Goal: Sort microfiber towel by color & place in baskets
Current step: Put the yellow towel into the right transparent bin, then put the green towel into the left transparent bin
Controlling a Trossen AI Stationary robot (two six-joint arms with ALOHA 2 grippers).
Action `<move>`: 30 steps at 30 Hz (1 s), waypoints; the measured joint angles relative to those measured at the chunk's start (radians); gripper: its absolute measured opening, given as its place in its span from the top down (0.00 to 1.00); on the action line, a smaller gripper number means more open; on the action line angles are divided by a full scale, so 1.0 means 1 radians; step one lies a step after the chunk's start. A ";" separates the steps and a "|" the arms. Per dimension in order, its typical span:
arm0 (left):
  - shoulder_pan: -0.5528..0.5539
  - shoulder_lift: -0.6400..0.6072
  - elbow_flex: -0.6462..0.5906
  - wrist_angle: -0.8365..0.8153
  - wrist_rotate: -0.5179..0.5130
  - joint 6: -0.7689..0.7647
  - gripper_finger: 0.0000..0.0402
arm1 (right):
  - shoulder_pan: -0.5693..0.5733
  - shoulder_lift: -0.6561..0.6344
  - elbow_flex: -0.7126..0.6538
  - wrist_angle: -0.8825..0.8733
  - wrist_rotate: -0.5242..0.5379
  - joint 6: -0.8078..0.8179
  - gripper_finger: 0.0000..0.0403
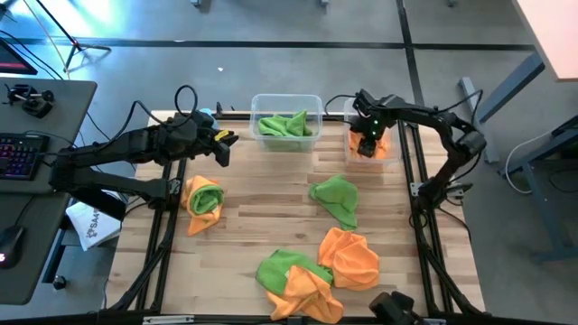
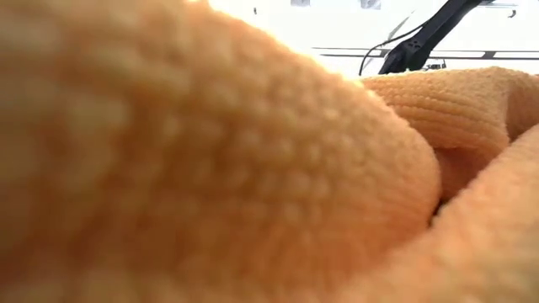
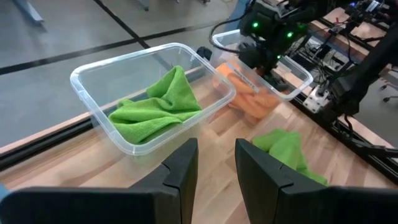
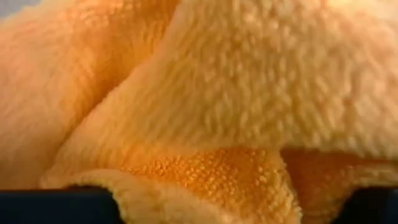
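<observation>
**Right claw down in the orange basket; left claw empty by the green one**

High view. Right gripper [image 1: 368, 143] sits low over the narrower basket [image 1: 349, 150] at upper right of the frame, right on an orange towel [image 1: 386, 148] lying in it. Fingers hidden from here. Left gripper [image 1: 223, 147] hangs at upper left of centre, just left of the wider basket [image 1: 285, 100], which holds a green towel [image 1: 285, 125]. Loose on the wooden table [image 1: 262, 221]: an orange-and-green bundle [image 1: 203, 198] left of centre, a green towel [image 1: 337, 199] mid-frame, an orange towel [image 1: 350, 257] lower right, and a green-over-orange heap [image 1: 293, 282] at bottom centre.

Low view. Nearly all blocked by orange towel cloth [image 2: 202, 168] up against the lens. A dark arm [image 2: 421, 38] crosses the upper right corner.

Left wrist view. Left gripper [image 3: 216, 163] fingers stand parallel with a narrow gap, nothing between them, touching nothing. Wider basket [image 3: 93, 106] with green towel [image 3: 155, 109] ahead at centre left. Beyond it at upper right, right gripper [image 3: 258, 56] dips into the narrower basket [image 3: 298, 78] on the orange towel [image 3: 249, 99]. Green towel [image 3: 286, 152] on the table, lower right.

Right wrist view. Frame filled with orange towel [image 4: 205, 93], folds pressed close. Fingers spread wide by the dark edges at bottom corners; whether cloth is pinched, cannot tell.
</observation>
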 joint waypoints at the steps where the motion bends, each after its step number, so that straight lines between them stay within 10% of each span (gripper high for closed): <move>1: 0.000 0.000 0.000 0.000 0.000 -0.004 0.77 | -0.001 -0.017 0.000 -0.008 0.009 0.001 0.59; 20: 0.000 0.000 0.000 0.000 0.010 -0.006 0.77 | -0.022 -0.495 0.004 -0.094 0.071 0.148 0.59; 30: 0.000 0.000 0.000 0.000 0.016 0.011 0.77 | -0.020 -0.560 0.004 -0.090 -0.068 0.309 0.59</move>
